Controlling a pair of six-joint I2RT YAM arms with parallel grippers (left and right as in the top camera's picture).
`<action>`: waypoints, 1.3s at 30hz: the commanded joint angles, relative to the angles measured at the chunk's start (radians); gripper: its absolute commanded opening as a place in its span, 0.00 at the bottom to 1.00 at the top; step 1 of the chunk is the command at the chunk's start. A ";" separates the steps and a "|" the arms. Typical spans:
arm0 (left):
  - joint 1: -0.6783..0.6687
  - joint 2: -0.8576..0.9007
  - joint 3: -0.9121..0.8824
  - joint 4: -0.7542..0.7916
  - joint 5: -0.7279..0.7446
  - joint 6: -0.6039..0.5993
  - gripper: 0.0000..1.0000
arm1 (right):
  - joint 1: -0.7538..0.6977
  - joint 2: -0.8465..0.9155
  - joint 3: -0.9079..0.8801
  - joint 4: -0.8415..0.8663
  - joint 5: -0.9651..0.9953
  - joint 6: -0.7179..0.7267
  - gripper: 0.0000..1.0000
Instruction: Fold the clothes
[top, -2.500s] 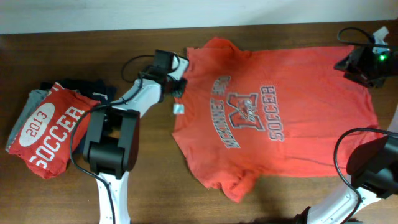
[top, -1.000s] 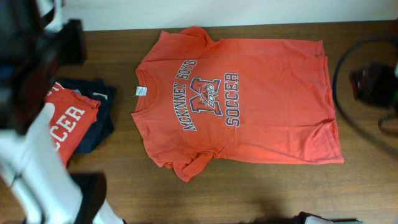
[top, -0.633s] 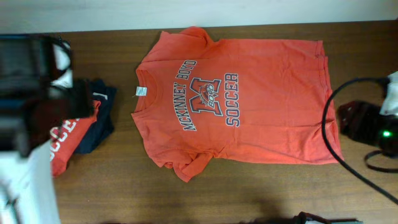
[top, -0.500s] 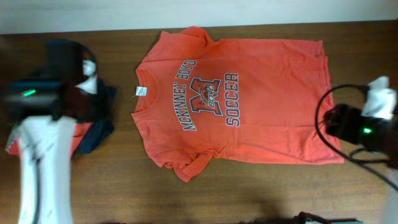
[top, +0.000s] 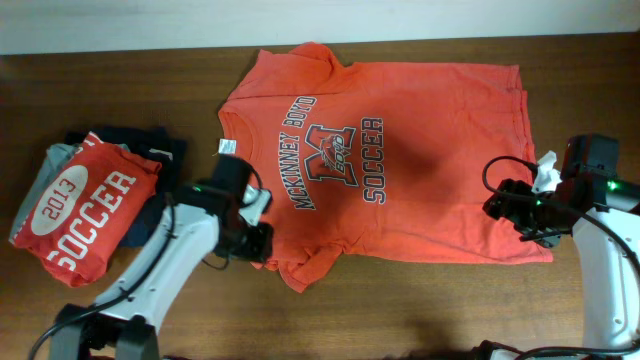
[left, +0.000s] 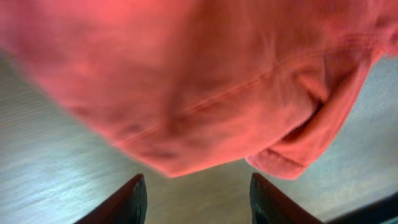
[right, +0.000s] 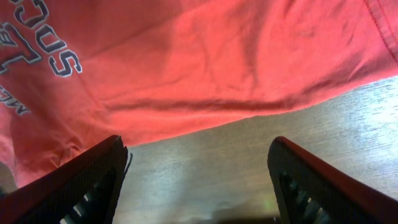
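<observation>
At the left edge of the brown wooden worktop (top: 420, 300) we see one folded red shirt printed "2013 SOCCER" (top: 85, 205) on folded navy and grey garments (top: 150, 150). One orange-red printed T-shirt (top: 420, 120) lies flat mid-worktop, print up, with its crumpled sleeve just ahead of the left gripper (left: 198, 180) and its hem just ahead of the right gripper (right: 198, 142). Both pairs of fingers are apart, holding nothing

The spread orange-red short-sleeved cotton T-shirt (top: 450, 130) carries a dark navy chest print reading "MCKINNEY BOYD", a large "M" and "SOCCER". The folded red shirt (top: 90, 200) shows white "2013 SOCCER".
</observation>
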 joint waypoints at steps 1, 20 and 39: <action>-0.013 -0.020 -0.062 0.052 0.010 -0.033 0.54 | -0.001 0.006 0.001 0.010 -0.013 0.007 0.75; -0.036 -0.019 -0.108 0.246 -0.228 -0.055 0.37 | -0.001 0.006 0.001 0.031 -0.012 0.007 0.75; 0.021 -0.023 -0.080 0.109 0.024 -0.075 0.37 | -0.001 0.006 0.001 0.020 -0.013 0.007 0.75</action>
